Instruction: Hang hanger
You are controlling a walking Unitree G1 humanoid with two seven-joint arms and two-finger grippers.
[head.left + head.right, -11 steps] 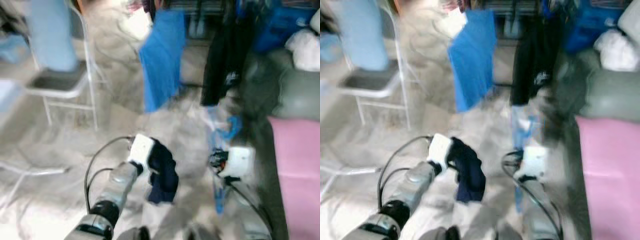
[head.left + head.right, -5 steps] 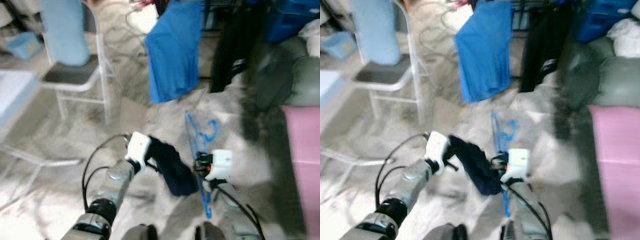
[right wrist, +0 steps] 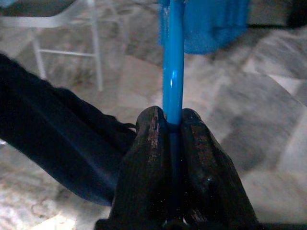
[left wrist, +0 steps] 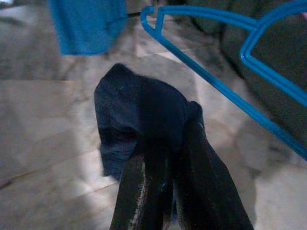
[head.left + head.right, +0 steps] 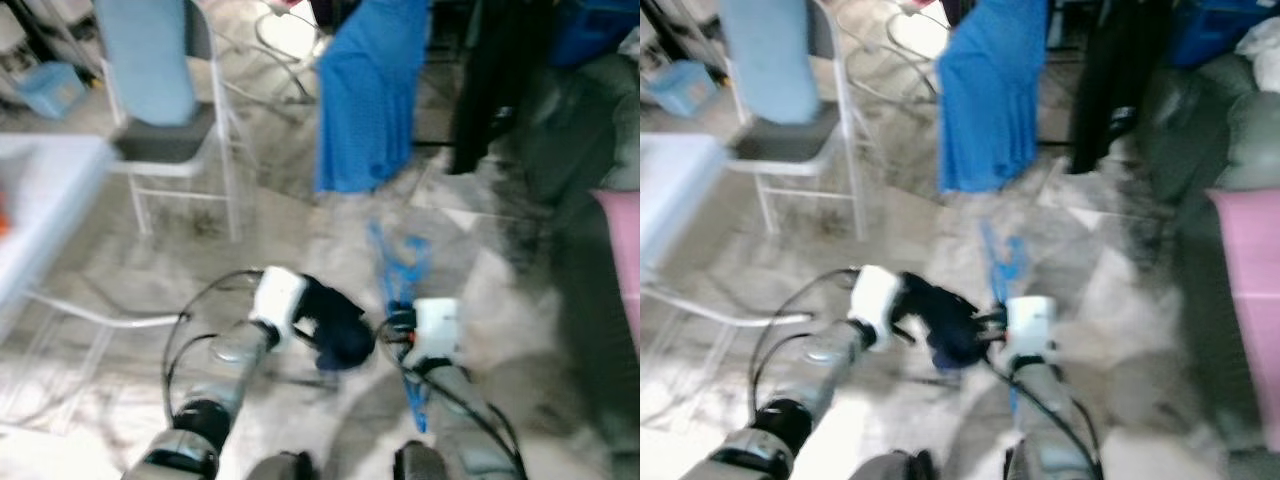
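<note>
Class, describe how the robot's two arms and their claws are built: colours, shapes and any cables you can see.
Each arm is a silver-grey tube with a dark, ribbed joint band near the elbow. A white, boxy wrist block caps each one. Thin black cables loop out from the wrist blocks and run back along the arms. The left claw and the right claw each have two long black fingers with worn, scuffed surfaces.
</note>
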